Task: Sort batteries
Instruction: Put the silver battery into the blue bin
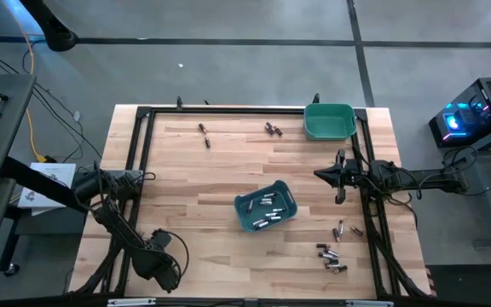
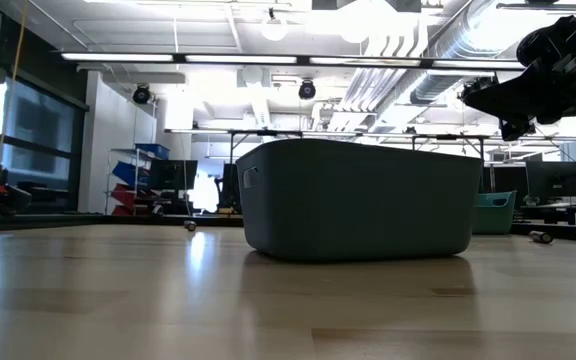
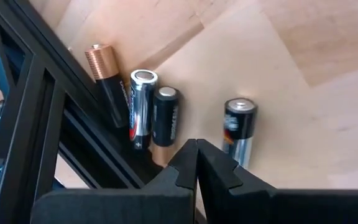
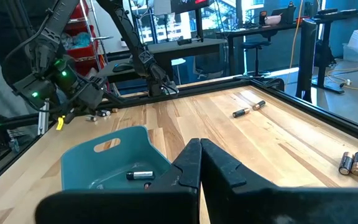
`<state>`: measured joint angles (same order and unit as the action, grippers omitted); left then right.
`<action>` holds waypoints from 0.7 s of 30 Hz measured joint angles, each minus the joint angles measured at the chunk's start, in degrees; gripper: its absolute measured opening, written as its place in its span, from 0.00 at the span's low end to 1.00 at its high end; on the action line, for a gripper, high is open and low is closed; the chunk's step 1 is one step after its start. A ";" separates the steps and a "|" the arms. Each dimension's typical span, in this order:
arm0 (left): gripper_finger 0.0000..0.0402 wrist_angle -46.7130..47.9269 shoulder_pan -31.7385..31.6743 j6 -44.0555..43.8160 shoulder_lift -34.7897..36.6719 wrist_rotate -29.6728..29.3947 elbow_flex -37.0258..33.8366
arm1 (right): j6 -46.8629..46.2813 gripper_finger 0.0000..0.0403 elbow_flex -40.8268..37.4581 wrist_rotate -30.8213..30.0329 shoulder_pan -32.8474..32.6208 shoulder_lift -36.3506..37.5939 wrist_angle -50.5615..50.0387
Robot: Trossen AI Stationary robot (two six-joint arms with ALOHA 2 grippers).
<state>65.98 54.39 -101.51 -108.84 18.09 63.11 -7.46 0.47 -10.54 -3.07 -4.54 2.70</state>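
Wooden table [image 1: 203, 183]: centre bin [image 1: 267, 205] holds batteries [image 1: 269, 202].

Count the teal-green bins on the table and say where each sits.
2. One bin sits near the table's middle, with several batteries inside. The other bin stands at the far right corner; its inside looks empty from above. No others show.

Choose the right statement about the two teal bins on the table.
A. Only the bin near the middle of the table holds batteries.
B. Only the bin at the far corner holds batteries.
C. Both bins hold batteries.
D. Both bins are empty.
A: in the high view the middle bin holds several batteries, while the corner bin shows only its bare floor.
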 joint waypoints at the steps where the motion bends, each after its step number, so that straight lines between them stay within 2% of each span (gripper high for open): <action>1: 0.00 0.31 0.00 0.00 0.00 -0.02 0.27 | -0.01 0.00 0.00 -0.01 0.00 0.01 0.00; 7: 0.00 7.44 0.06 -1.69 -0.02 -1.89 4.62 | -0.01 0.00 0.00 0.01 0.00 0.00 0.00; 12: 0.02 6.45 1.49 -3.08 0.20 -10.78 10.04 | 0.01 0.00 0.00 0.01 0.00 0.00 -0.02; 15: 0.10 3.88 2.39 -5.42 0.24 -12.70 10.75 | 0.00 0.00 0.00 -0.01 0.01 0.01 -0.01; 21: 0.35 3.61 4.81 -13.94 0.24 -13.89 10.73 | 0.01 0.00 0.00 0.01 0.01 0.01 0.00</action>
<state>69.59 59.20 -115.46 -108.60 4.20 73.84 -7.44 0.47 -10.52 -3.06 -4.53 2.70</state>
